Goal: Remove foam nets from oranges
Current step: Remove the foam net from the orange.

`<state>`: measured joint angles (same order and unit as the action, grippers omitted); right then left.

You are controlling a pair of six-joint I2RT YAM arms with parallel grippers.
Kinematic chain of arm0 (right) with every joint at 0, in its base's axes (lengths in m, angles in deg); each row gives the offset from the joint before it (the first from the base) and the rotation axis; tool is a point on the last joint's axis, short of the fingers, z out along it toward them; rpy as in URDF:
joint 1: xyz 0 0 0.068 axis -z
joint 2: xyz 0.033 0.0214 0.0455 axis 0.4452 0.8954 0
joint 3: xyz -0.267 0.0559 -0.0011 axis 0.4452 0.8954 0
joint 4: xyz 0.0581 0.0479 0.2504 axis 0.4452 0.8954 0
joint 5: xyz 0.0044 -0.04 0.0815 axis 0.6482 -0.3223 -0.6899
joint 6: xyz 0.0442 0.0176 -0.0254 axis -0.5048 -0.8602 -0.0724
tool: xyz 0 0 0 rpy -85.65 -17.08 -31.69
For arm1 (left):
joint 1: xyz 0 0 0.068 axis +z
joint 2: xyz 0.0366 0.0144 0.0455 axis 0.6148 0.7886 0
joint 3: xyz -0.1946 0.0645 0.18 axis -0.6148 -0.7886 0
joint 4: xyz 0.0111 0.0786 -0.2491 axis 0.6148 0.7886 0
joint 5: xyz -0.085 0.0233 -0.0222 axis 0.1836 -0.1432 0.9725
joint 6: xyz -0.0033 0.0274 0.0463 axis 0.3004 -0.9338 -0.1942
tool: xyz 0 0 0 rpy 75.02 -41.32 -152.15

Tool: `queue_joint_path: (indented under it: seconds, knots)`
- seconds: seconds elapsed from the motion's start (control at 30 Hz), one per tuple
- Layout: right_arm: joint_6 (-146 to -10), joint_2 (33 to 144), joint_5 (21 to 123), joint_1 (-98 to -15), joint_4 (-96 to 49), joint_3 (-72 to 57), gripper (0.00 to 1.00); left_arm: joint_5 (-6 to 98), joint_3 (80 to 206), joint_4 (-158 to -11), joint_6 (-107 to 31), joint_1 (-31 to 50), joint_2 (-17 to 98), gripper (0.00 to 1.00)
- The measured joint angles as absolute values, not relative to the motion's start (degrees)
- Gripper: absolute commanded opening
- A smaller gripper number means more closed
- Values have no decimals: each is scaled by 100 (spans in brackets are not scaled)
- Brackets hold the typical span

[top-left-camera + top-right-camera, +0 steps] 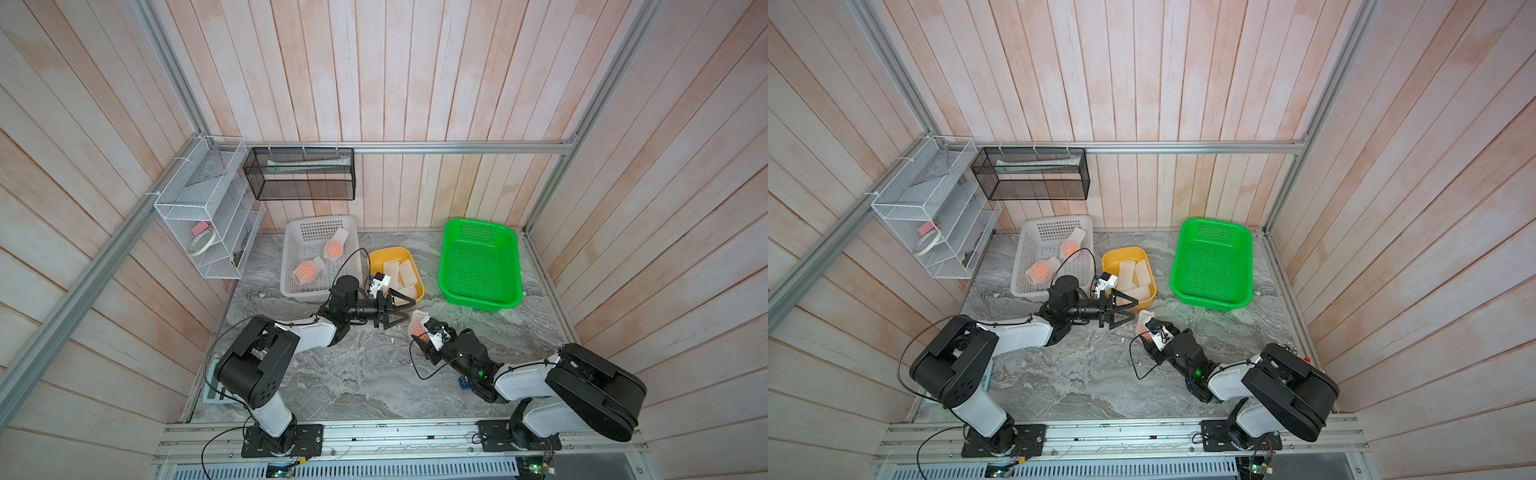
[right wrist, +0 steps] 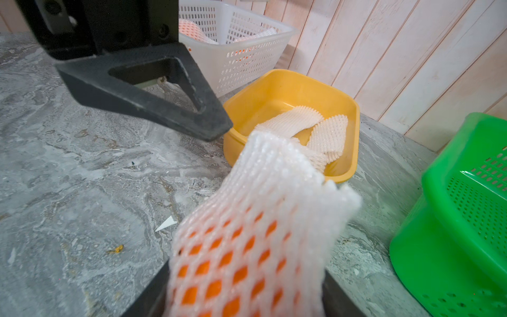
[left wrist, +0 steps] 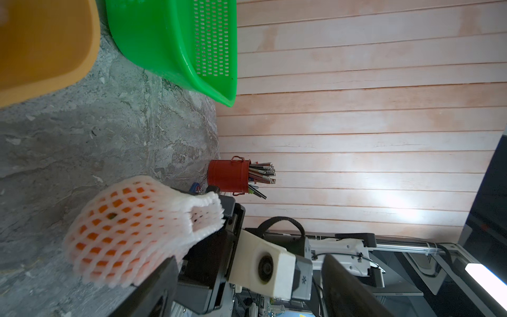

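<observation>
My right gripper (image 1: 420,334) is shut on an orange still in its foam net (image 1: 417,326) (image 2: 247,260), lifted just above the table in front of the yellow tub (image 1: 388,250). The net's loose end (image 2: 274,164) sticks out toward my left gripper (image 1: 413,308) (image 1: 1137,307). That gripper is open, its fingertips (image 2: 219,126) right beside the loose end with nothing between them. In both top views, two more netted oranges (image 1: 307,270) (image 1: 334,247) lie in the white basket (image 1: 286,257). Empty foam nets (image 1: 401,272) (image 2: 326,134) lie in the yellow tub.
An empty green basket (image 1: 482,270) stands at the back right, close to the tub. White wire shelves (image 1: 203,216) and a black mesh rack (image 1: 299,174) hang on the left and back walls. A red pot of sticks (image 3: 229,177) stands by the right wall.
</observation>
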<state>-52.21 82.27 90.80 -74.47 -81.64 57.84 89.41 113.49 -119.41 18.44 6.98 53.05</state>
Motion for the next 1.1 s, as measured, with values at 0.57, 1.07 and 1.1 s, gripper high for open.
queue_joint_path:
  seconds: [0.57,1.07,1.1]
  knots:
    - [-5184,8079,8567,-7447,-8299,5851,56,6876,10206,-11570,-3097,477,3668,91]
    - [-5160,8015,7817,-7447,-8242,5860,56,7634,10057,-13019,-4955,545,4785,93]
    - [-5160,8015,7797,-7447,-8242,5860,56,7719,10099,-13106,-4933,514,4861,92]
